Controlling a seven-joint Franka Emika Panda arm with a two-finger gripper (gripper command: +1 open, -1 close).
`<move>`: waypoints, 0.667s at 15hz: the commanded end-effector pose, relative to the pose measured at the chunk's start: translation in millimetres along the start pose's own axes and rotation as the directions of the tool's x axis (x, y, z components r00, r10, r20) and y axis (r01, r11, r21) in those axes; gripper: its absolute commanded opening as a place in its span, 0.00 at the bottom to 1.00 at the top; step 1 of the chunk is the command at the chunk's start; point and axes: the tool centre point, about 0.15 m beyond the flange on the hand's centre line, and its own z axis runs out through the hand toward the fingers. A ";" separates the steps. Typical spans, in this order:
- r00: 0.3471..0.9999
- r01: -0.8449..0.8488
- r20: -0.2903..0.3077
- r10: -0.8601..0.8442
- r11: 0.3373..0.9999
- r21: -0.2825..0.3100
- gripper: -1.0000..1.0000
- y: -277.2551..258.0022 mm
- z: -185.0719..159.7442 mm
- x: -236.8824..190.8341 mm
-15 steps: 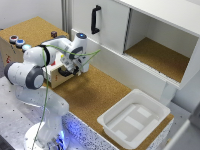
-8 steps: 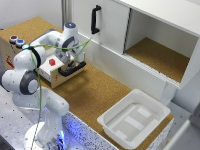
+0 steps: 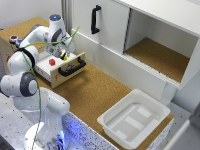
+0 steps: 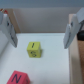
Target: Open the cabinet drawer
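Cabinet drawer (image 3: 62, 71): found pulled out from the low cork-topped box (image 3: 22, 31) at the exterior view's left, black bar handle (image 3: 71, 67) on its front. Contents recorded: one yellow block (image 4: 34, 50), one red block (image 4: 17, 78). Gripper (image 4: 42, 30): positioned above the drawer interior, fingers spread apart, nothing grasped. White plastic tub (image 3: 133, 118): placed well apart, on the cork surface at the near right.

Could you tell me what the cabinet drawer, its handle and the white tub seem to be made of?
The cabinet drawer looks like light unfinished plywood: pale, matte, with wood-coloured edges. Its handle is a black bar, probably plastic or painted metal; the picture is too soft to tell which. The white tub seems to be moulded plastic, given its smooth, slightly glossy walls and rounded corners.
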 end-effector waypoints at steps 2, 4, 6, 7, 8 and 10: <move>0.990 0.009 0.138 -0.009 1.000 0.004 1.00 -36.9 61.8 22.4; 0.990 -0.015 0.139 0.015 1.000 -0.002 1.00 -35.2 72.4 26.5; 0.989 -0.037 0.144 0.040 0.999 -0.025 1.00 -33.2 84.9 34.1; 0.988 -0.050 0.143 0.055 0.998 -0.041 1.00 -31.2 91.2 37.7; 0.986 -0.055 0.154 0.060 0.998 -0.035 1.00 -29.6 97.3 40.1; 0.982 -0.074 0.170 0.078 0.997 -0.030 1.00 -25.1 113.7 43.4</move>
